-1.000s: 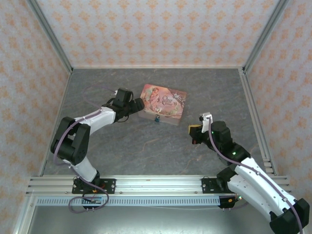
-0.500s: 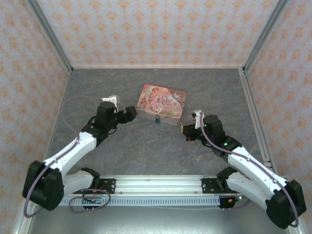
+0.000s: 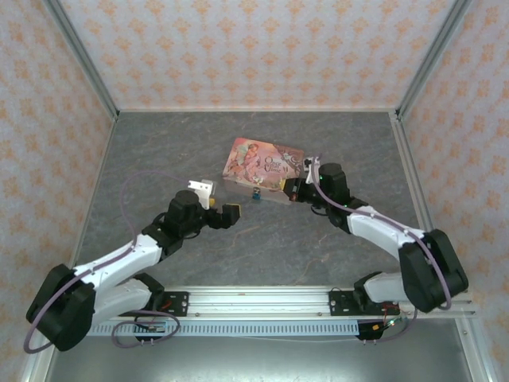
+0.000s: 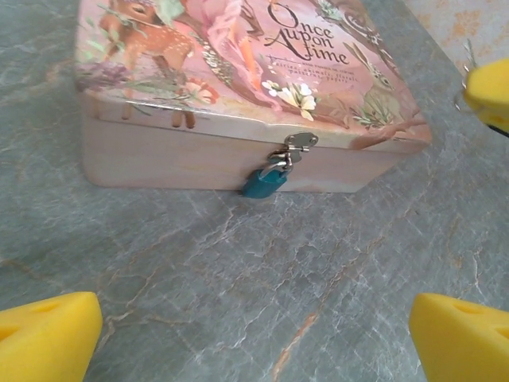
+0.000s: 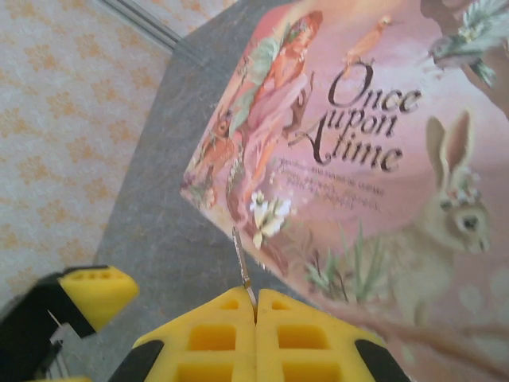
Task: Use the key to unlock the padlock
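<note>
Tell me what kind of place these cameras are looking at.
Probably a staged robot test cell, not a home: wallpaper-patterned panels boxing in a grey stone-look table, an aluminium rail bearing the left arm and right arm, and a storybook box with a padlock.

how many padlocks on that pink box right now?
1. The small blue-teal padlock hangs from the silver metal hasp on the front wall of the flat pink illustrated box. The box's far sides are hidden, so another there can't be ruled out.

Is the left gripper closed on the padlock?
No, the left gripper has its jaws wide open, short of the padlock, which hangs from the clasp on the pink box.
</note>
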